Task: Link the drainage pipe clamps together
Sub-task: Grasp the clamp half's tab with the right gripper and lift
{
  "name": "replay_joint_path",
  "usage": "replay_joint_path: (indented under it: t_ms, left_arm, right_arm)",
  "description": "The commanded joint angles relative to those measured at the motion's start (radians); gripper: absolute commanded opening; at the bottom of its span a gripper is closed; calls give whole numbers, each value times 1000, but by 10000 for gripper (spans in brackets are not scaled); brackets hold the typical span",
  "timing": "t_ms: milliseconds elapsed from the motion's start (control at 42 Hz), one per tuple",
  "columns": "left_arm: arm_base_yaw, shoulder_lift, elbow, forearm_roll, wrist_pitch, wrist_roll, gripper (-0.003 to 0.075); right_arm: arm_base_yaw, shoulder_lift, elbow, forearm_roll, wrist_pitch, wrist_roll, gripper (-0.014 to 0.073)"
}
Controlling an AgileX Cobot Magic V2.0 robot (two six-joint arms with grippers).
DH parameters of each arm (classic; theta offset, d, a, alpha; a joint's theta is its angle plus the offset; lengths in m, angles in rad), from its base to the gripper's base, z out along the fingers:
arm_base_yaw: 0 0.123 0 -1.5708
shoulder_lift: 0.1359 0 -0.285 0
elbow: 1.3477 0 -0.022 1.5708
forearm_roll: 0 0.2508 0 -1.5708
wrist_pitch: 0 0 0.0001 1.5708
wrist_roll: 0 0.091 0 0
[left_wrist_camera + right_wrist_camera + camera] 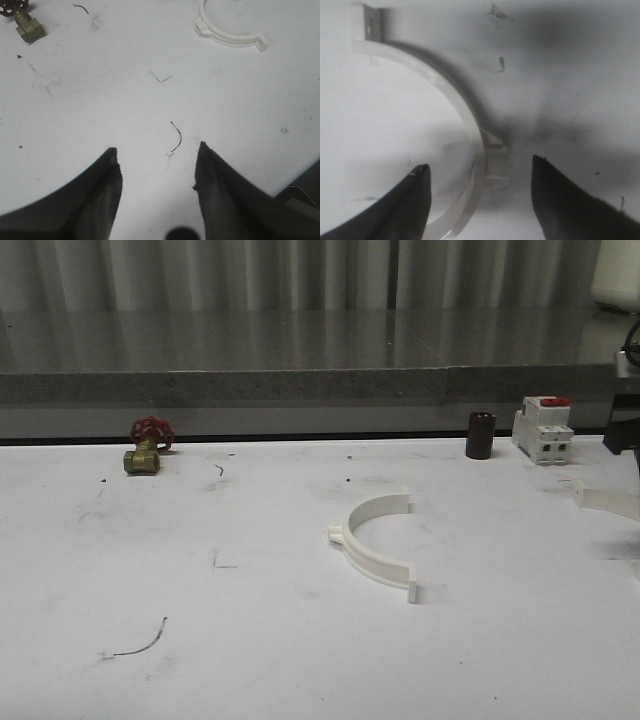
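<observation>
With its fingers spread and empty, the left gripper (156,172) is hovering short of one clamp half (378,543) lying mid-table, while the open right gripper (479,187) is straddling the other clamp half (465,115) near the table's right edge, apparently poised for a pickup that calls for closing on the band.

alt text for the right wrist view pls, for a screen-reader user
A white half-ring pipe clamp lies on the white table, its band and small side lug sitting between the open right gripper, whose dark fingers straddle it without touching. A flat tab with a hole ends the band's far end.
</observation>
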Motion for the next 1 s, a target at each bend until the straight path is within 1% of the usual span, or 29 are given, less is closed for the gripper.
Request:
replay_joint_path:
  t_ms: [0,215,286,453,572,644,977]
  left_arm:
    - [1,-4,-25,-8,-60,-3,336]
    - [1,-4,-25,-8,-60,-3,336]
    - [1,-4,-25,-8,-60,-3,336]
    - [1,-4,-25,-8,-60,-3,336]
    - [1,-4,-25,-8,-60,-3,336]
    - [1,-4,-25,-8,-60,-3,336]
    - [1,-4,-25,-8,-60,-3,336]
  right_arm:
    - [-7,-31,-31,-11,-23,-9,468]
    - [-7,-23,-31,-11,-33,-9,467]
    - [-7,-19,-31,-11,-32,-9,444]
    - [-7,-17,-32,-11,-22,-9,255]
    - [-7,-17,-32,-11,-15,-9,164]
    - [-7,-17,-32,-13,-13,-9,143]
    - [-7,-17,-45,-19,-7,-9,143]
